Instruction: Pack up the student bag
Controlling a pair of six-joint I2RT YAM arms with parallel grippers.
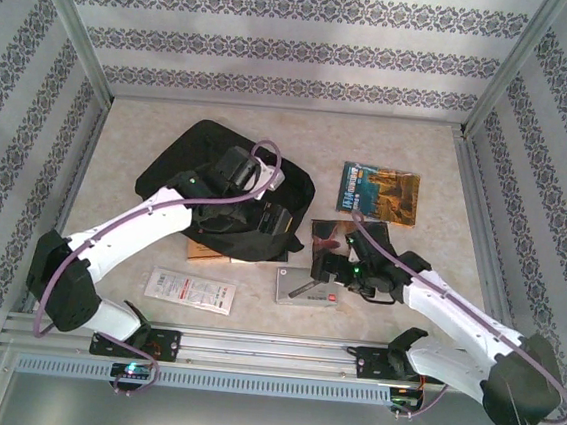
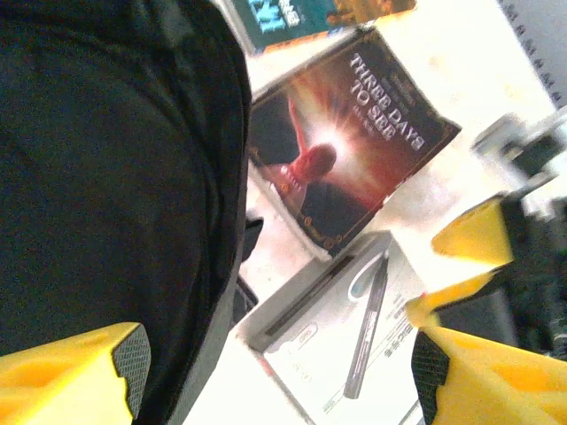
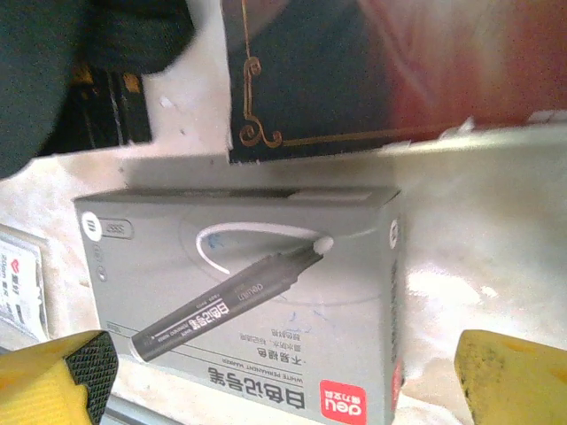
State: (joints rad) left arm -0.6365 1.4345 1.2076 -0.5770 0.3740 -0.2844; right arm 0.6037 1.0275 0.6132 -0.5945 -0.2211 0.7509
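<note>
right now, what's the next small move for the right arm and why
Probably lower the right gripper onto the dark book and close on it. Its jaws stand open close to the book, which lies flat on the table, outside the black backpack and not yet packed.

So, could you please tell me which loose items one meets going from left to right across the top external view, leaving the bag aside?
white packet → grey marker box → teal and orange book. The dark book overlaps the box sideways, so it is left out.
</note>
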